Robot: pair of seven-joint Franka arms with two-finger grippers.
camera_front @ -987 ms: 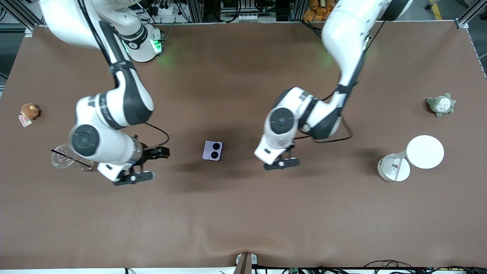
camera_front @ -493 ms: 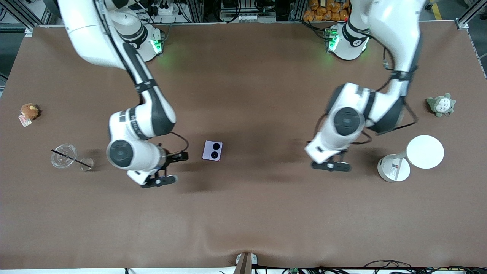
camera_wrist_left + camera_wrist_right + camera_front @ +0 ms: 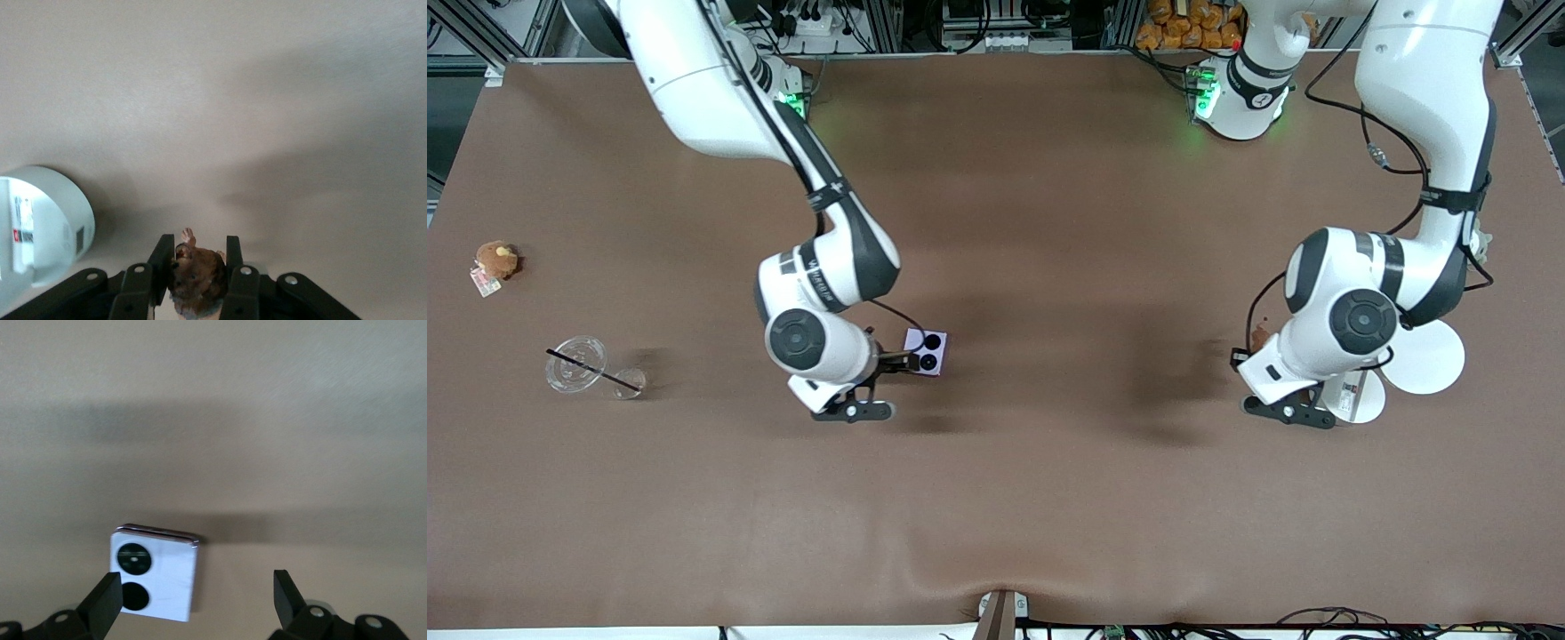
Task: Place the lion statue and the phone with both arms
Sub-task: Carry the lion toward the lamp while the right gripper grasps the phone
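Phone (image 3: 926,351) lies just off-centre under our wide-open right gripper (image 3: 197,597), needing centring before we descend, while our left gripper (image 3: 197,270) clamps the lion statue (image 3: 196,279) above bare table.

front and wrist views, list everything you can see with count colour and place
phone: 1, pale lavender with two black circles, flat on the table near its middle
lion statue: 1, reddish-brown, between the left gripper's fingers
round lamp-like stand: 1, white, beside the left gripper toward the left arm's end
brown plush toy: 1, brown with a tag, at the right arm's end
clear cup: 1, transparent, a black stick across it, nearer the front camera than the brown plush toy
table: 1, brown
right gripper: 1, black, open, low over the phone's edge
left gripper: 1, black, shut on the lion statue, beside the white stand
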